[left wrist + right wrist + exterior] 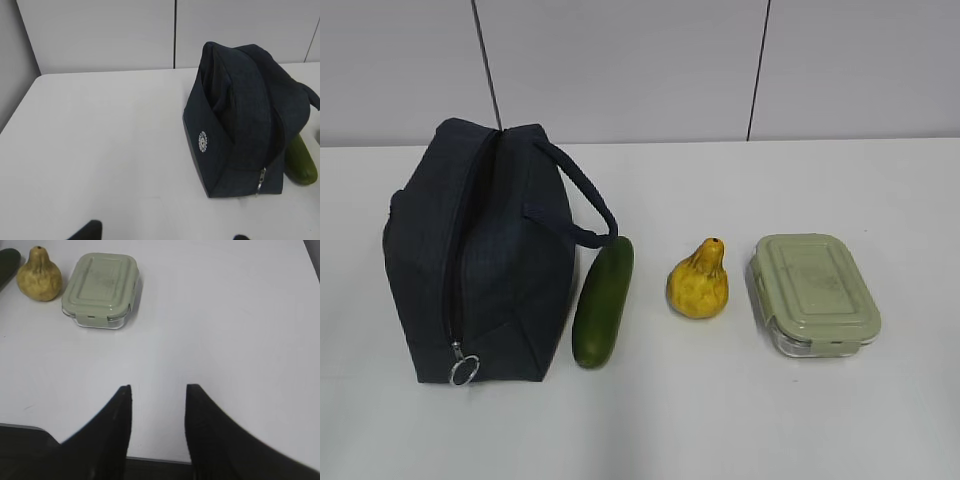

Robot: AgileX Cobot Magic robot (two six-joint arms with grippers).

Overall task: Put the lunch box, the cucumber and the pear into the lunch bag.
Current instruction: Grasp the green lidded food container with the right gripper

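No legible text anywhere. Only a small round white emblem (202, 141) on the end panel of the lunch bag (245, 120), left of the zipper, its lettering too small to read. Faint embossing on the lunch box (101, 287) lid, unreadable.

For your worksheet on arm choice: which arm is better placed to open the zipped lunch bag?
Probably left: the lunch bag lies before the left hand, while the right hand faces the lunch box.

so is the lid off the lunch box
No, the pale green lid sits snapped flat on the lunch box, covering its whole top in the exterior view.
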